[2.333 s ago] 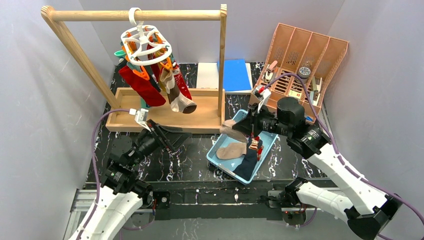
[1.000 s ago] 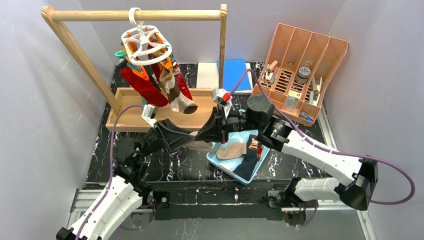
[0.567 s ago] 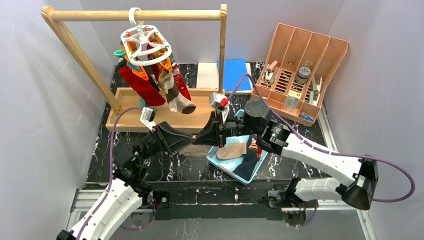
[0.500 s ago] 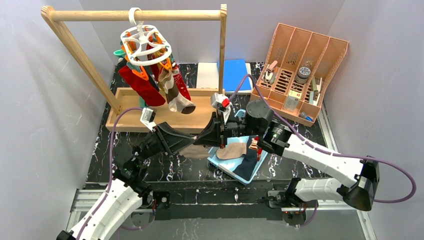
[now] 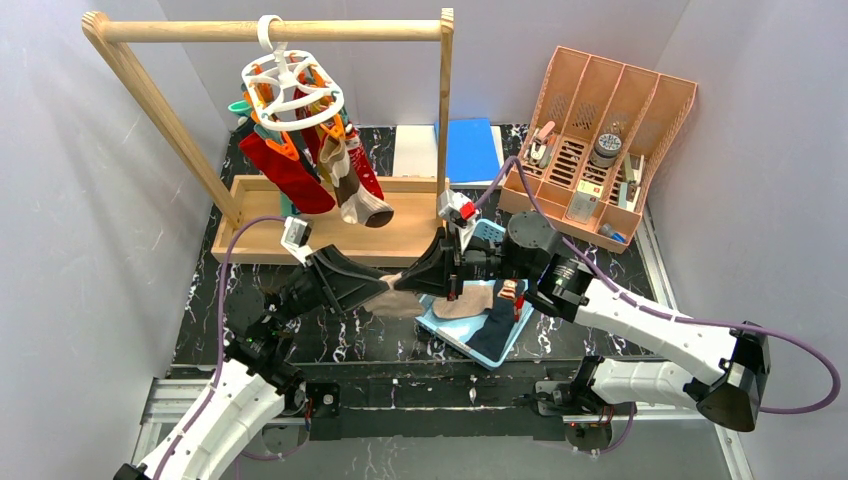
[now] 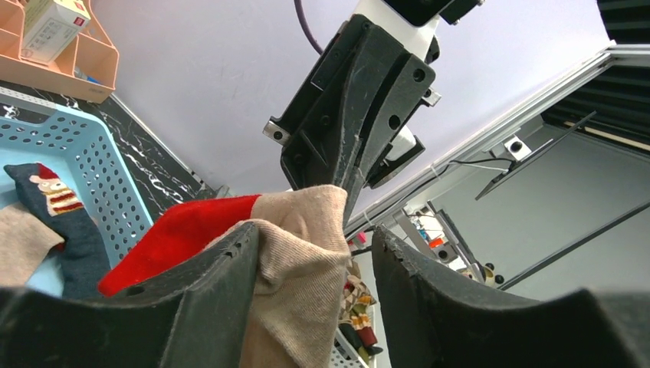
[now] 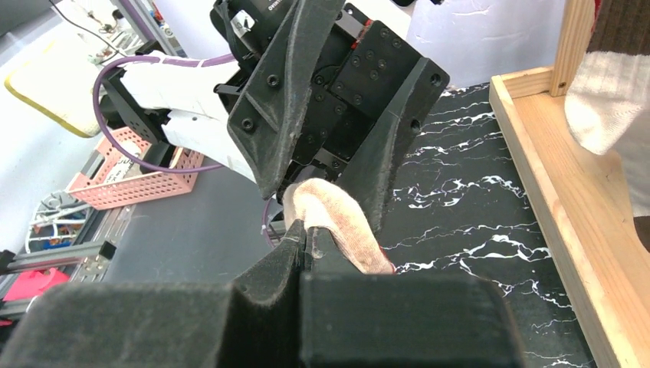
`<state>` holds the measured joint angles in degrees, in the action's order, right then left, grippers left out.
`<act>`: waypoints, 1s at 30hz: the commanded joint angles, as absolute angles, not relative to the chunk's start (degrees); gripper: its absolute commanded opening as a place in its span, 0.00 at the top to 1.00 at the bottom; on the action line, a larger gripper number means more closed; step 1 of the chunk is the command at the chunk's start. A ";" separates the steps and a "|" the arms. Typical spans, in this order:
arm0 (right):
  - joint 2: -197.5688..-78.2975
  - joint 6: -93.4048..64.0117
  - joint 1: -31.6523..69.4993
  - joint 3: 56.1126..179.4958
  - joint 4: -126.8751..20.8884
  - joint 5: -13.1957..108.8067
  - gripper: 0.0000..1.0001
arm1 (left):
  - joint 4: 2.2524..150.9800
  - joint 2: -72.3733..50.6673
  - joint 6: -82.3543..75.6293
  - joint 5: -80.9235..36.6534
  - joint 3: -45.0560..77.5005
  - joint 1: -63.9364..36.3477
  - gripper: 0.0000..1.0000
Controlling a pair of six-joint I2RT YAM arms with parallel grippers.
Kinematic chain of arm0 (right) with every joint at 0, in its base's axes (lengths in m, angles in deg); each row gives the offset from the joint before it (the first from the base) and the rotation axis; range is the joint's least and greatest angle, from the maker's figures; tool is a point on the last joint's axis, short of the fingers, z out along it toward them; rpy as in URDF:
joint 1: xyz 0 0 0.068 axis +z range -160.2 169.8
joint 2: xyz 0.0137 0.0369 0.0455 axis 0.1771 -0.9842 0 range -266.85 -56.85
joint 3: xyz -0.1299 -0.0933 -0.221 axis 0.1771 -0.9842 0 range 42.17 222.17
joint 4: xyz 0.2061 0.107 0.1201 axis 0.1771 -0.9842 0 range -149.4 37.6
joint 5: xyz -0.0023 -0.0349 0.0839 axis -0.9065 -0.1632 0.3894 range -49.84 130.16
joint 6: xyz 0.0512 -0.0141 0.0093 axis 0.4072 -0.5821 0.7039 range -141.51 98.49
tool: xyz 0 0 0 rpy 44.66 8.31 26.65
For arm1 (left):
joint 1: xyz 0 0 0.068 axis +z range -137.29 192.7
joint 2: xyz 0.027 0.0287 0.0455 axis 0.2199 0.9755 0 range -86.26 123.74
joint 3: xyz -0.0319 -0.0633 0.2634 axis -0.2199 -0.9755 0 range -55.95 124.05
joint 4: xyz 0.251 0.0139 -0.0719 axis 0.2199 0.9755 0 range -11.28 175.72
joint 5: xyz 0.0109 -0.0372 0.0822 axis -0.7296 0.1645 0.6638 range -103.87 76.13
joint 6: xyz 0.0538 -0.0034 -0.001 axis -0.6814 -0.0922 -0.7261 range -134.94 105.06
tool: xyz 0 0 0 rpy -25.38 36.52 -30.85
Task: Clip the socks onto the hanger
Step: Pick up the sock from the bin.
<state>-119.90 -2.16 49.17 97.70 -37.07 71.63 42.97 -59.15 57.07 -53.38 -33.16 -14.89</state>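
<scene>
1. Hanger [image 5: 290,90] hangs upper left, clipped socks [image 5: 300,175] dangling below.
2. Left gripper [image 6: 314,232], mid-frame, has jaws apart around the beige-and-red sock [image 6: 299,268].
3. Right gripper [image 7: 306,230] pinches that sock's edge; letting go before the left closes would probably drop it.

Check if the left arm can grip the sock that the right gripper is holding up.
Probably yes: the left gripper's open fingers straddle the beige-and-red sock, while the right gripper pinches only its far edge, and nothing sits between them.
</scene>
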 commanded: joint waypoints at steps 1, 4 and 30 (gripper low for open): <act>-118.82 -0.92 49.47 97.38 -31.26 69.35 0.99 | 41.89 -60.36 55.40 -55.70 -31.91 -15.16 0.52; -118.83 -0.56 49.47 96.85 -30.12 68.15 0.99 | 42.01 -61.42 54.94 -56.01 -32.56 -15.16 0.69; -110.52 30.71 49.02 104.83 -55.87 49.89 0.10 | 97.42 -66.18 -32.30 -59.06 -11.98 -15.16 1.00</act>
